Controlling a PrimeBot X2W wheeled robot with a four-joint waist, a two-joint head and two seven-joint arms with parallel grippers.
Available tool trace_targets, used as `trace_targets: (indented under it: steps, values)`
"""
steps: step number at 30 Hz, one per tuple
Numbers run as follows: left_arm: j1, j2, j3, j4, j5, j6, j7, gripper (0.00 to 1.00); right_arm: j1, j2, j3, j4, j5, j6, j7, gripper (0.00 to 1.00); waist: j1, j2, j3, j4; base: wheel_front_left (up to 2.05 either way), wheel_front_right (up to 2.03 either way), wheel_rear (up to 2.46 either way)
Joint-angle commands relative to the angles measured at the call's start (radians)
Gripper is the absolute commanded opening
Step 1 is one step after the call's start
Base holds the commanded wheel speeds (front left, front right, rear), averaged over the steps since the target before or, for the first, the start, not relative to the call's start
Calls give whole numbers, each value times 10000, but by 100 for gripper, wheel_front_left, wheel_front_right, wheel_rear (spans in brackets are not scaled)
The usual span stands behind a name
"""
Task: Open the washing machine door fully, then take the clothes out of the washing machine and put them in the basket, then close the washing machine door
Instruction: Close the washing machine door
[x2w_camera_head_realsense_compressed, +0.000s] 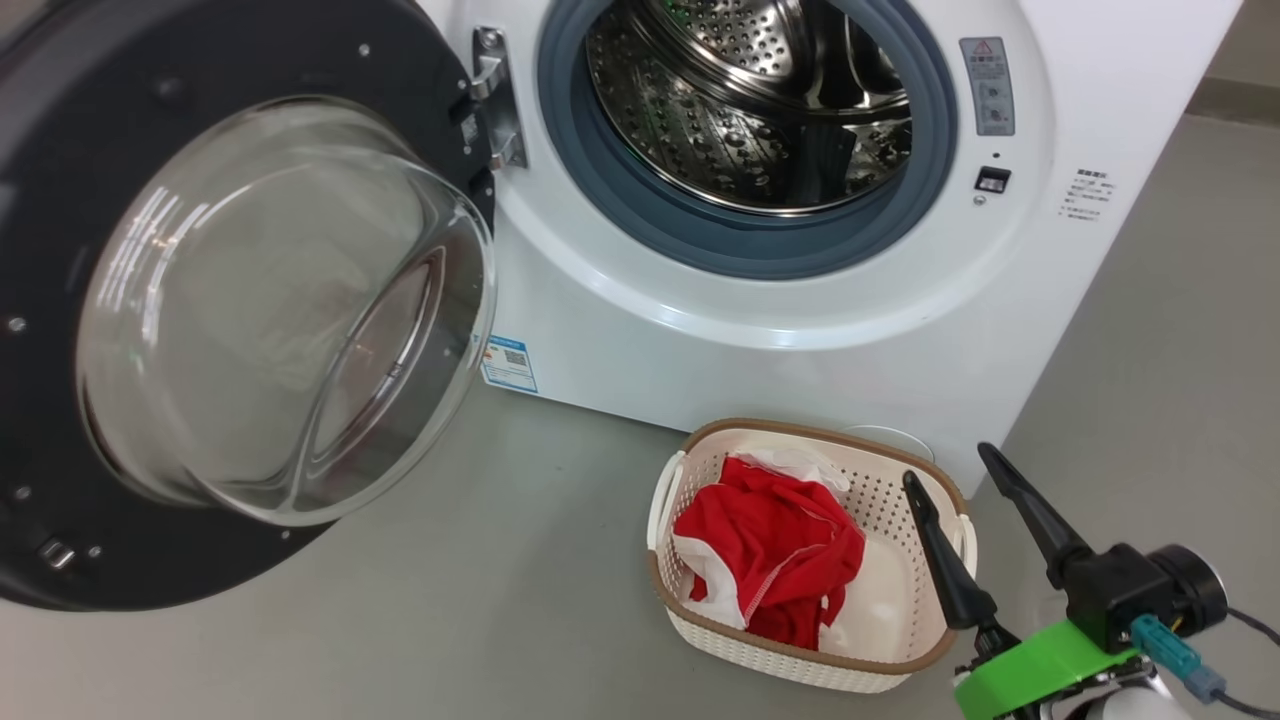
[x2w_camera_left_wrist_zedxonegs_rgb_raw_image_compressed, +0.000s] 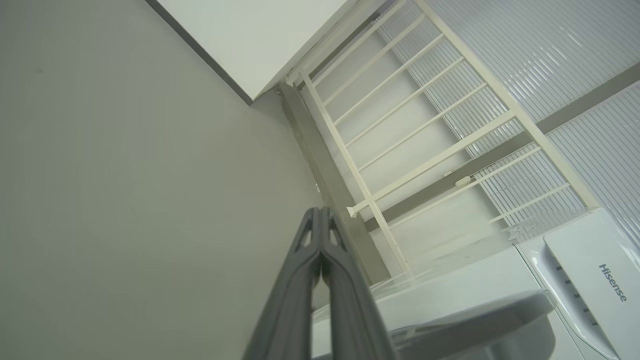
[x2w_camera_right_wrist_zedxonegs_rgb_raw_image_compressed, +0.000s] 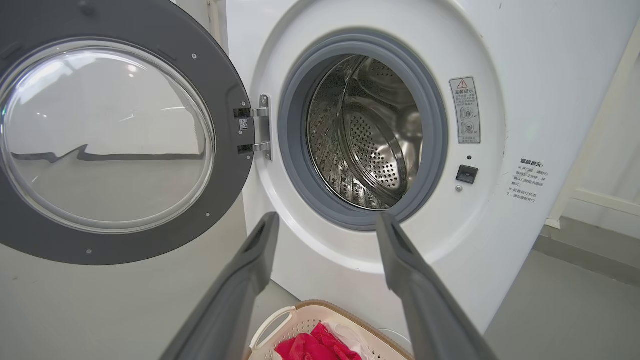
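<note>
At nine o'clock in the head view: large round washing machine door, swung wide on a steel hinge. Wide glossy black rim; bulging clear glass bowl in the centre, smooth, throwing reflections.

Twelve o'clock: big white front-loading washing machine, smooth enamelled front. Mouth is ringed by a matte grey rubber gasket. Behind it sits a perforated steel drum, shiny, dimpled with rows of small holes. Small blue label sticker low on the front panel, toward seven o'clock of the mouth. Grey warning sticker at two o'clock of the mouth.

Five o'clock: small cream-white perforated plastic basket, a rounded rectangle with a brown woven-look rim and white side handles, standing on the smooth grey floor just in front of the machine's base. Bright red fabric clothes with white trim lie crumpled inside it, toward its nine o'clock side.

Right gripper at four o'clock: two long dark tapered fingers spread well apart, nothing between them, poised over the basket's three o'clock rim. A green plastic bracket sits at its base.

Left wrist view: left gripper, fingers pressed together tip to tip, holding nothing, pointing toward a pale barred railing and a ribbed wall.
</note>
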Motion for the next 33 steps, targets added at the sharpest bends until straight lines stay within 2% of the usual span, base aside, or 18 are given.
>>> trace_targets:
  steps: [1,8,14,20,33]
  values:
    - [-293,751,192,-76,-179,-200,245,0,-539,-176,300,-224,-78,46,-63,100,0,0,96,-130,0,0,0]
    - [-442,1156,283,628,-693,-880,1545,0,-557,-229,281,-224,-38,46,-63,100,0,0,190,-326,0,0,0]
    - [-310,1373,497,865,-1087,-1149,2170,0,-571,-201,252,-343,-5,46,-63,100,0,0,289,-431,0,0,0]
    - [-171,1262,783,735,-1732,-1518,2957,0,-635,-161,92,-475,-7,46,-63,100,0,0,420,-445,0,0,0]
    - [752,621,1068,-495,-2605,-1736,3956,0,-772,-40,-16,-556,40,46,-63,100,0,0,664,-491,0,0,0]
